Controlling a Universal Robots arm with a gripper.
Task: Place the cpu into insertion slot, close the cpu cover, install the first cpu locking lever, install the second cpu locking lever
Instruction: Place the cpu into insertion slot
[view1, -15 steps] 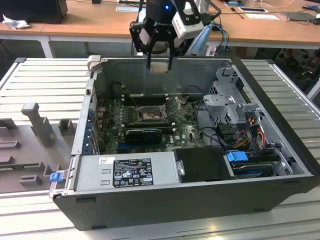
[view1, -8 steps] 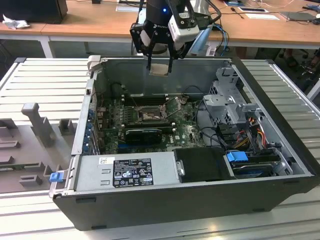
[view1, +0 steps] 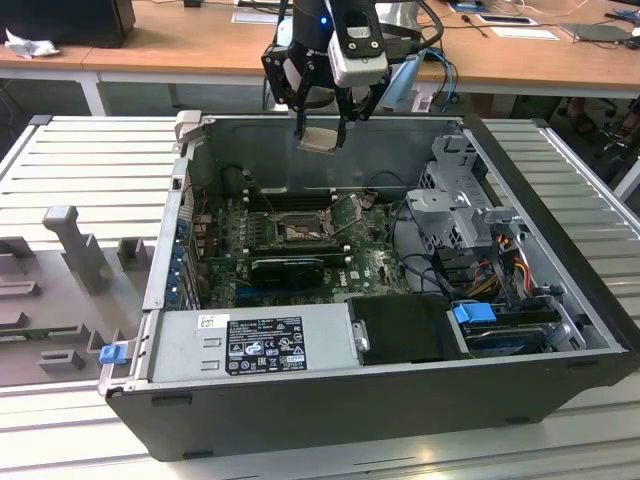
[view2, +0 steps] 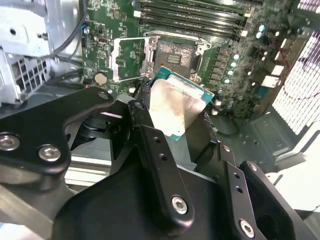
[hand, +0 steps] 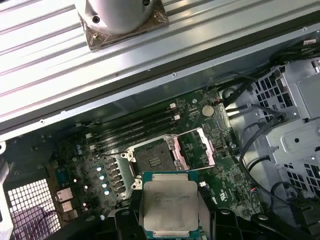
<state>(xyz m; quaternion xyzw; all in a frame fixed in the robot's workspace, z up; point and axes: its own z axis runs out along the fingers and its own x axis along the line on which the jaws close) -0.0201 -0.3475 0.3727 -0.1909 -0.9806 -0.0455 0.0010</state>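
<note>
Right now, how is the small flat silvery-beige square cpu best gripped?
By two opposite thin edges, from above, as the pincer holds it: the small flat silvery-beige square cpu offers only its rim, keeping the underside free.

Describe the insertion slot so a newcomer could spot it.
Look inside the open computer case to the green motherboard on its floor. At the board's centre sits the insertion slot, a dark socket with a metal rim. Unlike the long black memory slots beside it, it is square, with the cpu cover swung open alongside.
</note>
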